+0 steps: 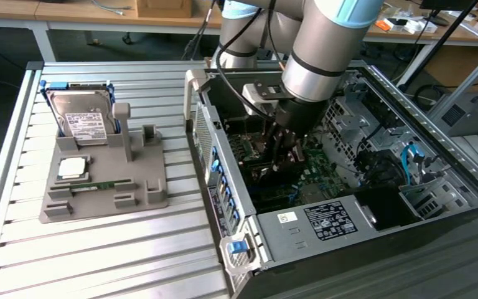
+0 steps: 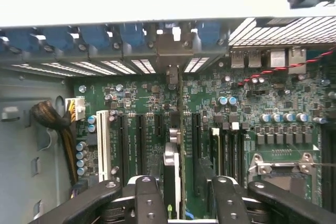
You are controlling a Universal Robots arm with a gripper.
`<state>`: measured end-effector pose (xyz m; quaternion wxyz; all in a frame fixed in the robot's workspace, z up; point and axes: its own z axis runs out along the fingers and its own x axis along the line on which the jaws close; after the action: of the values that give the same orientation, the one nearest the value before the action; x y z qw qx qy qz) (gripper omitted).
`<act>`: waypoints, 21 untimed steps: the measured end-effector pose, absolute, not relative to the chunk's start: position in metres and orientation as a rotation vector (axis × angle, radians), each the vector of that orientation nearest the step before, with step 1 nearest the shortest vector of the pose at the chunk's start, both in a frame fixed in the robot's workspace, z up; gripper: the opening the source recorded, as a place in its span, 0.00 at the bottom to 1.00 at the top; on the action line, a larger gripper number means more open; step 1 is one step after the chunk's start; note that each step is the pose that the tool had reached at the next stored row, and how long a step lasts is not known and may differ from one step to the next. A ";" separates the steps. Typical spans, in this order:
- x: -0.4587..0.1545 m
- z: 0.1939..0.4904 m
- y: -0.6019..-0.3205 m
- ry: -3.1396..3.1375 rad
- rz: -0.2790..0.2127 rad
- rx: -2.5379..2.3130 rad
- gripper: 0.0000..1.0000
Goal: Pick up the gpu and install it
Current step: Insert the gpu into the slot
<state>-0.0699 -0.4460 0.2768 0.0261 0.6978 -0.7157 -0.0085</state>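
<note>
The gpu (image 2: 178, 129) stands on edge in a motherboard slot, a thin dark card seen from above. Its silver bracket (image 2: 172, 51) sits at the rear slot openings of the case. My gripper (image 2: 186, 203) hangs right over the card's near end, open. The black fingers (image 2: 147, 200) stand one on each side of the card, with a wider gap showing on one side. In the exterior view the gripper (image 1: 285, 149) reaches down into the open computer case (image 1: 305, 243), over the green motherboard (image 1: 313, 171).
A grey holder (image 1: 106, 199) on the slatted metal table (image 1: 98, 261) carries a silver hard drive (image 1: 85, 118) and a small green memory stick (image 1: 98, 185). Case walls, drive cages and cables (image 1: 413, 162) crowd the arm. A CPU socket (image 2: 283, 166) lies beside the slots.
</note>
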 end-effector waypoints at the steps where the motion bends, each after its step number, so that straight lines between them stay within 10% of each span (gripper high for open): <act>1: -0.070 0.280 -0.445 -2.212 -0.026 2.157 0.40; 8: -0.070 0.286 -0.442 -2.212 -0.026 2.157 0.11; 21: -0.013 0.286 -0.442 -2.189 -0.073 2.135 0.11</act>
<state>-0.0126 -0.4416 0.2857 0.0414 0.6975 -0.7150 -0.0237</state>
